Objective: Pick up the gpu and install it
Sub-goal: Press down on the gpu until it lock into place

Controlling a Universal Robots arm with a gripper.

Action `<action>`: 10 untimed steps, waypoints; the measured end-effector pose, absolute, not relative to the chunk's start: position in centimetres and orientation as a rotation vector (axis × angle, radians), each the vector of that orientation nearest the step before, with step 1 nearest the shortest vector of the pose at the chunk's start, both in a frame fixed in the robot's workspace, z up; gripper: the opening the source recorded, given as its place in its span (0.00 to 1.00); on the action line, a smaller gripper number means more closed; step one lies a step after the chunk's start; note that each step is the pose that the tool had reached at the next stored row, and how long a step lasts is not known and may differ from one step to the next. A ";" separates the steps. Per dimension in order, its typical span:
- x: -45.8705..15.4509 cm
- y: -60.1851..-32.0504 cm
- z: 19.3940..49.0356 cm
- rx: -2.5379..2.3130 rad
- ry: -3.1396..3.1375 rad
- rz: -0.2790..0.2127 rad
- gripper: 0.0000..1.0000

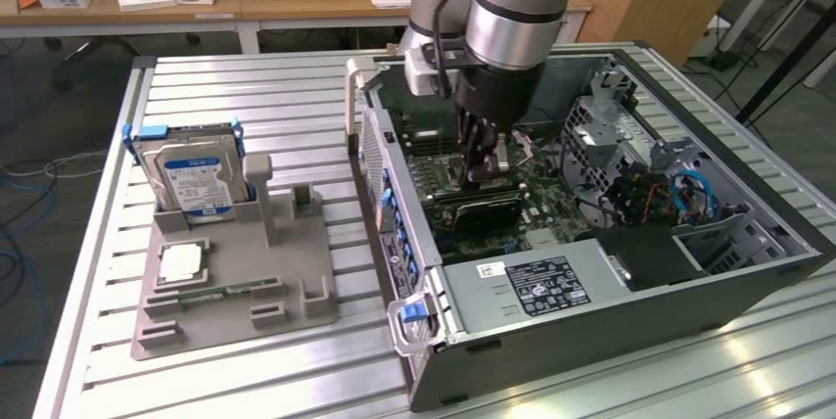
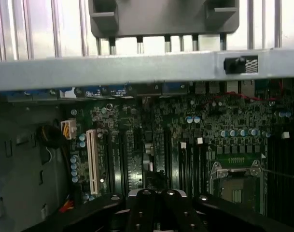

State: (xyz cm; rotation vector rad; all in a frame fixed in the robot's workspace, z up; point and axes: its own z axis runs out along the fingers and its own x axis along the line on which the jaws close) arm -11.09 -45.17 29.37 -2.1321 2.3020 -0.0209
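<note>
The arm reaches down into the open computer case (image 1: pixel 627 336), which lies on its side on the slatted metal table (image 1: pixel 249 96). The gripper (image 1: pixel 487 172) is low over the motherboard (image 1: pixel 555 218) and its two fingers are pressed together, with no gap visible between them. This is clear in the wrist view, where the gripper (image 2: pixel 159 199) has its dark fingertips (image 2: pixel 146 195) meeting side by side.

The gpu (image 1: pixel 479 209) is directly under the fingertips. It is a black flat card standing among the slots of the board, and its upper edge is a little below the tips. In the wrist view the gpu (image 2: pixel 147 162) appears edge-on as a thin line running away from the fingers between the long dark slots. I cannot tell whether the fingers pinch this edge or only rest on it.

Just beside the gripper, on one side, there is a white slot (image 2: pixel 93 162) with an orange-white connector (image 2: pixel 67 129) near it — on the other side is the metal-framed processor socket (image 2: pixel 238 181).

Well apart from the gripper, outside the case wall, a grey holder tray (image 1: pixel 235 316) lies on the table. It carries a hard drive (image 1: pixel 196 182) with a blue-white label standing upright, a square chip (image 1: pixel 180 262) lying flat and a narrow green memory stick (image 1: pixel 215 293). The power supply (image 1: pixel 542 287) with its printed label sits in the case, near the gripper — closer to the camera.
</note>
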 end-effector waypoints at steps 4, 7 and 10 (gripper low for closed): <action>-10.1 -45.2 28.9 -2.128 2.298 -0.030 0.11; -9.7 -45.2 28.6 -2.125 2.295 -0.035 0.11; -9.7 -45.2 28.6 -2.125 2.295 -0.035 0.11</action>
